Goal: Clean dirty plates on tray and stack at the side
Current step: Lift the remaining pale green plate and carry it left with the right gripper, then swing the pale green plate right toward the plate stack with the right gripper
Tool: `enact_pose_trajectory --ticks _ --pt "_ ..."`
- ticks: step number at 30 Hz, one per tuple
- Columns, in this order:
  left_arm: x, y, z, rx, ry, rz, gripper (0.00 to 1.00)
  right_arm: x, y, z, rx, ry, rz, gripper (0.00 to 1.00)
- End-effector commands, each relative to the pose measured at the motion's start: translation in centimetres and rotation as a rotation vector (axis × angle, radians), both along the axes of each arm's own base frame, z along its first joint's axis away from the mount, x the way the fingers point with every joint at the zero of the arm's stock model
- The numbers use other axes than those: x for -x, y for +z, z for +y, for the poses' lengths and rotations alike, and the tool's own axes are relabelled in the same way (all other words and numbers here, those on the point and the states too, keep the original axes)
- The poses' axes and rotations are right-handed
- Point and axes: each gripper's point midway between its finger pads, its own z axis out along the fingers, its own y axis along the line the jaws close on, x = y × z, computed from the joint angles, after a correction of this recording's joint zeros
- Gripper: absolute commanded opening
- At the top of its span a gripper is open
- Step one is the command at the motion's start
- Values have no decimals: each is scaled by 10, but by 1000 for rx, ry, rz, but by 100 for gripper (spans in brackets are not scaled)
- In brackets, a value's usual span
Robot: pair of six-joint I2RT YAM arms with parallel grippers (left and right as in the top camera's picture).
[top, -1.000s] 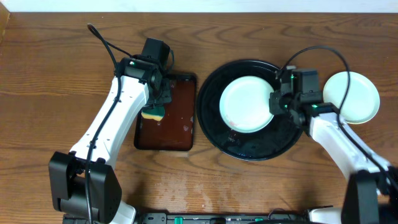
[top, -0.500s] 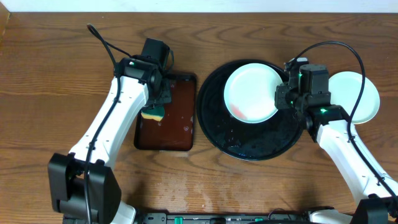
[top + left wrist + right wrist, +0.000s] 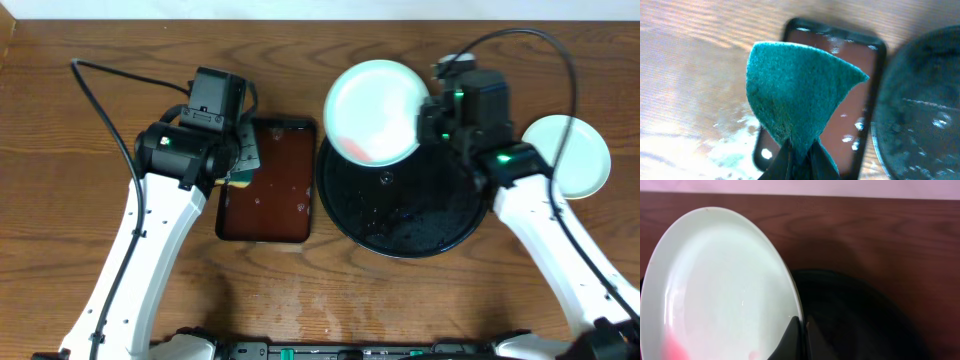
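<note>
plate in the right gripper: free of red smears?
No, the plate pinched at its rim by the right gripper has a red smear near its lower edge in the overhead view.

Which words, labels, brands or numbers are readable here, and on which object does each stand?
None can be read. The held plate, side plate, black tray, brown tray, sponge, left arm and right arm bear no text; the arms show only green lights.

A brown wood-grain table is seen throughout — its grain runs left to right. A pale wall is met at its far edge. Glare is thrown across the wood in the left wrist view.
</note>
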Motion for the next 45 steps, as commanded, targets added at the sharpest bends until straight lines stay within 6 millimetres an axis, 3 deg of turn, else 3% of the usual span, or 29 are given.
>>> enact_pose_trajectory --ticks 1,7,10,14,18,22,27,31,36,45 --pt "7 9 35 -101 155 -30 8 -3 -15 36 2 30 10 1" --pt "24 1 56 -123 210 53 8 -1 -41 96 76 102 -42 1" --pt "31 -1 69 -127 254 81 8 3 -44 124 145 142 -111 1" --pt "37 -2 83 -117 328 100 8 10 -30 146 256 166 -233 1" --pt "38 -3 85 -112 336 107 8 16 -2 162 424 185 -402 1" --pt "38 -3 85 -112 336 107 8 23 32 169 619 159 -564 1" --pt "38 -3 85 -112 336 108 8 41 88 178 885 111 -764 1" --pt "38 -4 85 -112 336 109 8 56 115 188 969 108 -858 1" --pt "38 -4 85 -113 336 110 8 67 121 198 990 129 -890 1" --pt "38 -4 85 -113 336 110 8 67 113 196 895 93 -851 1"
